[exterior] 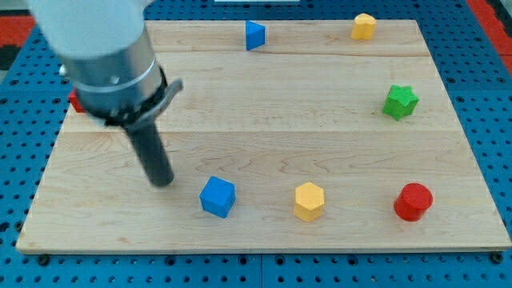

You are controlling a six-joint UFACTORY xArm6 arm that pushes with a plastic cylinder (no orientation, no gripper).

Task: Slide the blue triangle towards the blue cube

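Blue triangle (254, 35) at counter's (264, 104) top edge, blue cube (218, 197) near bottom, bare wood between, my tip (162, 181) left of cube, grasping nothing, yellow hexagonal block (309, 201) right of cube.

Blue blocks: I count two, the blue triangle (254, 35) and the blue cube (218, 197).
Yellow blocks: two, one yellow block (364, 26) at 1 o'clock on my bench (320, 104) and one yellow hexagon (309, 201) at 6 o'clock.
Green blocks: one, the green star (400, 102).
Red blocks: two, the red cylinder (414, 202) and a red block (75, 101) mostly hidden behind my arm.
Total blocks: seven.
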